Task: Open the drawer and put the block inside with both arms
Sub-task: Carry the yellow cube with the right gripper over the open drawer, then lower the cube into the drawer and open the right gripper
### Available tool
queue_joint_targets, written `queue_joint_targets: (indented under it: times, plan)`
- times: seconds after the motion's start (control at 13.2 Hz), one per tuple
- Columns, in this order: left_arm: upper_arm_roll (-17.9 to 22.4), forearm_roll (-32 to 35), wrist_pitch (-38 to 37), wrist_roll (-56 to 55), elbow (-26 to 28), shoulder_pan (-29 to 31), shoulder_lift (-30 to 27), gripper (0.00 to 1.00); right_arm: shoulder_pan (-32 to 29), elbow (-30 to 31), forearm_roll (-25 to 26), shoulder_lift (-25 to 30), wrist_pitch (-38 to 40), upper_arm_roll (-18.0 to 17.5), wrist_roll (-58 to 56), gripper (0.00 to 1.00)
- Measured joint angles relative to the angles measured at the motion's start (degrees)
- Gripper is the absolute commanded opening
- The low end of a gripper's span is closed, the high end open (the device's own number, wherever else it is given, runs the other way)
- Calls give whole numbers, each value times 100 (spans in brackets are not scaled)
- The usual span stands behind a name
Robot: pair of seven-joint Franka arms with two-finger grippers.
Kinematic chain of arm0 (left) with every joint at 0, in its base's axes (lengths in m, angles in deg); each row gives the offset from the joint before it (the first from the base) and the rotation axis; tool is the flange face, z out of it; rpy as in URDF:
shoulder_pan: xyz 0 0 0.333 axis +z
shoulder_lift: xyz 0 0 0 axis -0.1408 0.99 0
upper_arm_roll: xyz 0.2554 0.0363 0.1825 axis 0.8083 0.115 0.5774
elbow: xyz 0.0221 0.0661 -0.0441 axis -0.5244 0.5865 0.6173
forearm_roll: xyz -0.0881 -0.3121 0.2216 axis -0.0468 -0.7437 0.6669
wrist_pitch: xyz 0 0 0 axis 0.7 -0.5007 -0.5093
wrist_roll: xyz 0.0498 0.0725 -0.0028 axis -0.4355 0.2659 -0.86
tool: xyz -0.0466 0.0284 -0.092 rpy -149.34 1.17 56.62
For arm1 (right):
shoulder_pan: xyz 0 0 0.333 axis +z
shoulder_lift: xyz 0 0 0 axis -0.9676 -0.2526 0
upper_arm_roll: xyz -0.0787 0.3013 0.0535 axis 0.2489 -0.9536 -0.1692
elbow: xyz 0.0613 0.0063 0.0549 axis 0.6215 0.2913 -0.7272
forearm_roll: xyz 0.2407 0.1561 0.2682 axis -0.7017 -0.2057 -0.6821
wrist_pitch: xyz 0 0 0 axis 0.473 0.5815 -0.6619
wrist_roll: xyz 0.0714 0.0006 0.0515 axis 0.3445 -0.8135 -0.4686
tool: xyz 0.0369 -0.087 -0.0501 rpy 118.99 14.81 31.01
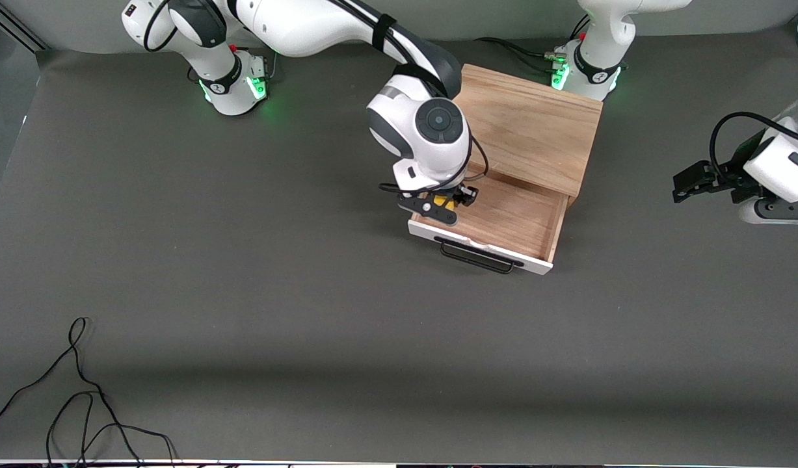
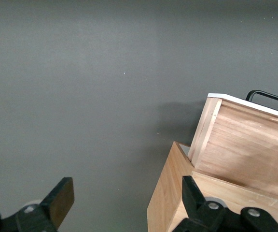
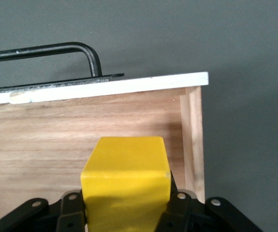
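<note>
The drawer [image 1: 512, 218] is pulled out of the light-wood box [image 1: 532, 127], with its white front and black bar handle [image 1: 473, 255] toward the front camera. My right gripper [image 1: 445, 204] is shut on the yellow block [image 1: 443, 201] and holds it over the drawer's corner toward the right arm's end. In the right wrist view the block [image 3: 127, 176] sits between the fingers above the drawer floor [image 3: 47, 140], near the handle [image 3: 57, 48]. My left gripper [image 1: 688, 182] is open and empty, waiting off toward the left arm's end; its wrist view shows the left gripper [image 2: 124, 191] beside the drawer [image 2: 245, 140].
A loose black cable [image 1: 80, 403] lies on the grey table at the corner nearest the front camera, toward the right arm's end. Both green-lit bases [image 1: 239, 84] stand along the table edge farthest from the front camera.
</note>
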Motion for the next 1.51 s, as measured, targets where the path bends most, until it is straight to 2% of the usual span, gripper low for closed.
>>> queue_joint_targets:
  times: [0.53, 1.51]
  plan:
    - [-1, 140, -9, 37, 1, 0, -4, 100, 0, -16, 0, -408, -434, 0, 17, 0]
    - [9, 144, -15, 39, 9, 3, -3, 100, 0, -55, -1, -479, -731, -1, 43, 0]
